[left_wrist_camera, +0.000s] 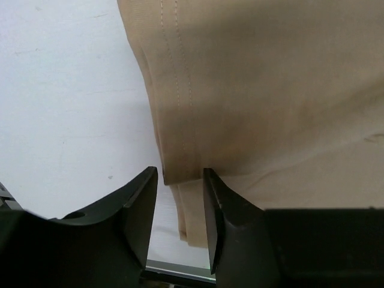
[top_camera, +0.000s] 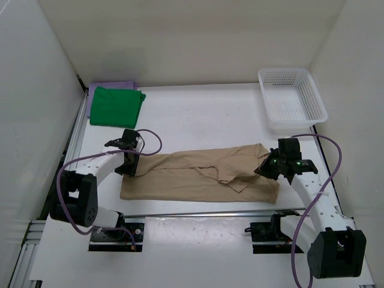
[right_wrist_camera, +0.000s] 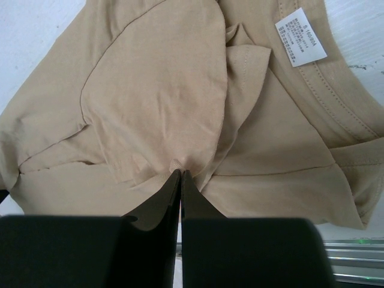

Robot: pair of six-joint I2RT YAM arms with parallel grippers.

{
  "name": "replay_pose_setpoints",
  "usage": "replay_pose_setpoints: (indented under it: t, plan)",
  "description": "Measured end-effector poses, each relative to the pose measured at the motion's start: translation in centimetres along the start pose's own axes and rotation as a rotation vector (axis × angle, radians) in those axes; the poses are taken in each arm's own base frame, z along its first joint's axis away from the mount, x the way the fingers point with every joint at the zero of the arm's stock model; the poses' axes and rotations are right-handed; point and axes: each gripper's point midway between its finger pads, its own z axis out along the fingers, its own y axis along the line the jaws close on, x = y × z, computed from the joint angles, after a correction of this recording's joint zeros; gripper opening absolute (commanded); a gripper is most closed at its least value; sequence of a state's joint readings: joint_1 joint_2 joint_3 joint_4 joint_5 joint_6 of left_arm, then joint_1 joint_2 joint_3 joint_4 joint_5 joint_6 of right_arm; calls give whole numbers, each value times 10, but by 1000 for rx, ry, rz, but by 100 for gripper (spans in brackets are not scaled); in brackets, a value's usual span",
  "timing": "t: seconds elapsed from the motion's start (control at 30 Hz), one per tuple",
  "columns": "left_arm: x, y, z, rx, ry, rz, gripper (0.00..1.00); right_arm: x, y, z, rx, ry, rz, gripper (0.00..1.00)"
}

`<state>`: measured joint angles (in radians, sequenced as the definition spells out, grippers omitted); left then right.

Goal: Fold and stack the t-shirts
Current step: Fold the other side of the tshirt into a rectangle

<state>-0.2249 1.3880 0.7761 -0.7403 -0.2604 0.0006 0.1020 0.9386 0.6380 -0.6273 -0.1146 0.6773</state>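
Both arms reach low, left gripper (left_wrist_camera: 180,179) parted, right gripper (right_wrist_camera: 180,175) pressed fully closed.

The spread shirt (top_camera: 198,177) lies across the middle of the table (top_camera: 198,114), my left claw (top_camera: 127,168) at its left end, my right claw (top_camera: 264,168) at its right end. In the far left corner the folded shirt (top_camera: 116,107) lies on the bottom shirt (top_camera: 114,84). The basket (top_camera: 267,103) stands in the far right corner.
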Motion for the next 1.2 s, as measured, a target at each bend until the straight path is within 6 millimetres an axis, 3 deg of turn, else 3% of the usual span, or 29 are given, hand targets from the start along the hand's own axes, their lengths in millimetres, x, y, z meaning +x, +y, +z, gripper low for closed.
replay_pose_setpoints:
  t: [0.13,0.27,0.33,0.4,0.5,0.57,0.73,0.8,0.83,0.93,0.97,1.07,1.13,1.2]
  plan:
    - [1,0,7,-12,25,7,41,-1,-2,1,8,-2,6,0]
    - [1,1,9,-22,28,7,17,-2,-3,1,11,-3,6,0]
    - [0,3,8,-29,26,7,10,-1,-3,2,14,0,6,0]
    - [-1,4,9,-36,27,8,10,-1,-4,2,18,4,5,0]
    - [-1,7,10,-44,43,7,50,-1,-5,3,22,7,8,0]
    - [-8,8,4,-8,60,-17,62,-2,-6,3,23,6,8,0]
    - [-80,38,-22,197,-33,-250,60,-2,-6,3,26,4,10,0]
    - [-92,50,-28,301,-71,-346,53,-2,-6,3,27,3,11,0]
    - [-91,53,-29,350,-72,-387,45,-2,-6,3,27,3,10,0]
    - [-76,49,-26,537,-30,-512,47,-2,-6,3,27,2,11,0]
    - [-67,42,-25,604,-7,-553,52,-2,-6,3,27,2,10,0]
    - [-32,16,-20,752,78,-656,52,-1,-8,4,23,-3,11,0]
    - [-10,-3,-20,801,141,-689,49,4,-12,5,29,3,16,0]
    - [-1,-14,-20,812,173,-675,47,10,-17,8,38,16,21,0]
